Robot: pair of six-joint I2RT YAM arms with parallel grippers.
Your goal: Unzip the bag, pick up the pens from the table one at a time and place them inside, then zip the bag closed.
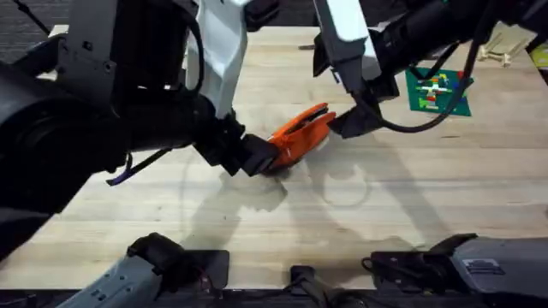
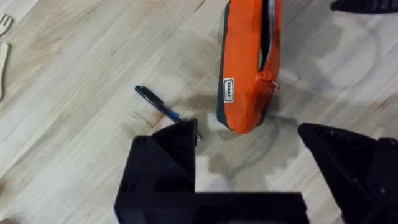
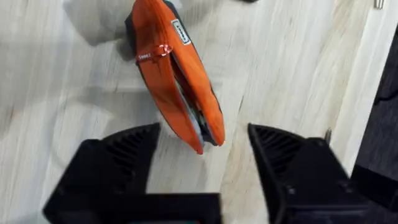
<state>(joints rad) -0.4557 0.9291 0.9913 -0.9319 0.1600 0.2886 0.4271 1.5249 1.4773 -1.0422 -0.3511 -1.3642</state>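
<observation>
- Currently the bag lies on the table between my two grippers, its zip partly open.
- My left gripper stands apart, empty, just short of the bag's end; one pen lies beside its finger.
- My right gripper is spread, empty, straddling the other end.
- Judgement: the fabric is soft and will buckle; pinch an end firmly, take the pull tab.

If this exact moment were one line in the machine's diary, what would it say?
orange fabric pencil pouch: zip partly open, on pale wood table | black pen: on table beside pouch | left tool: open | right tool: open
</observation>
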